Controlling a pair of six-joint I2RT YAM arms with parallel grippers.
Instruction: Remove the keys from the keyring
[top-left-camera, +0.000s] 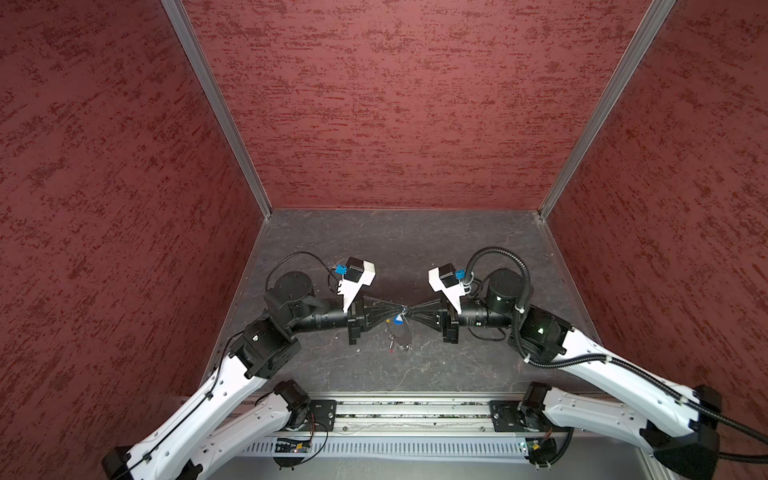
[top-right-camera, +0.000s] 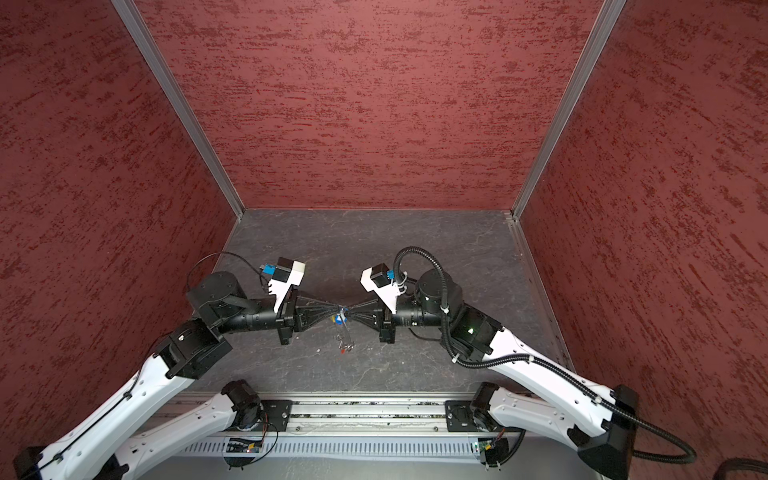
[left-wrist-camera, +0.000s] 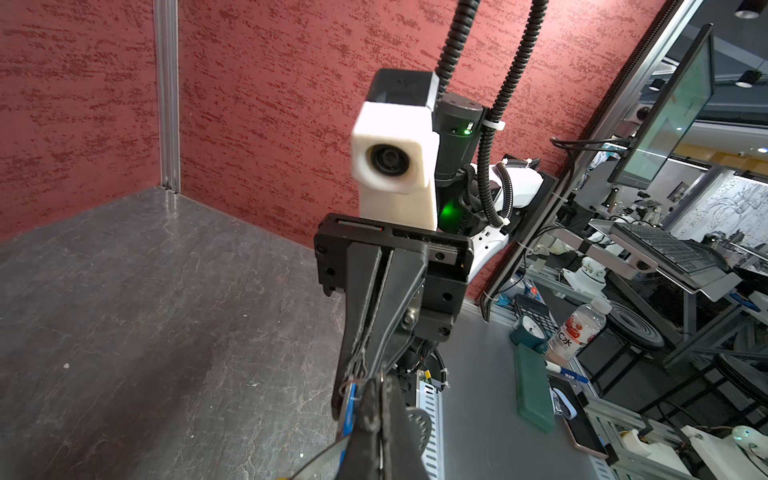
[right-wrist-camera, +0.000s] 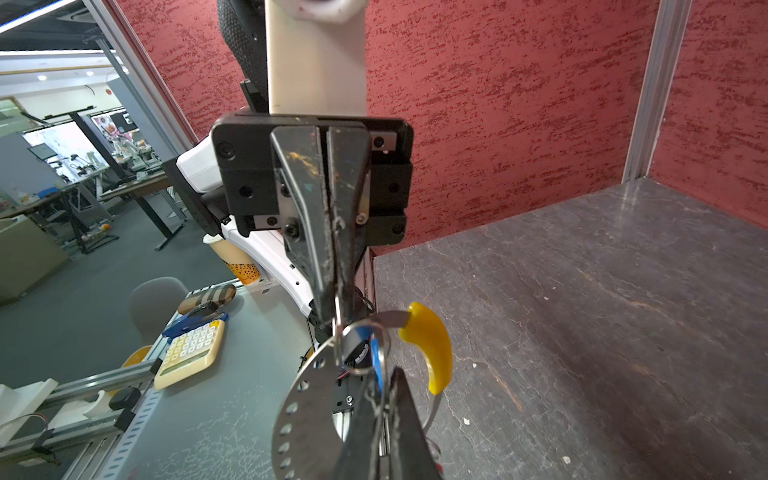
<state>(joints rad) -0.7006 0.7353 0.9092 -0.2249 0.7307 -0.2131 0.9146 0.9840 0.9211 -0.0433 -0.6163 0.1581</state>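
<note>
Keyring (top-left-camera: 402, 332), one wire loop showing one yellow segment (right-wrist-camera: 430, 347) and one blue tag (right-wrist-camera: 375, 353), hangs above the dark stone-look table (top-left-camera: 457, 249) between the left gripper (top-left-camera: 398, 309) and the right gripper (top-left-camera: 409, 311), both pinched shut on its thin rings, its dangling keys (top-left-camera: 394, 344) too small to count, three red walls (top-left-camera: 395, 104) behind.

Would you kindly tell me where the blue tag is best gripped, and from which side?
Probably its free end, pinched across the flat faces, from the table's near side. The blue tag hangs on that side of where the left gripper and right gripper meet; shut fingers and a small ring crowd its top.
</note>
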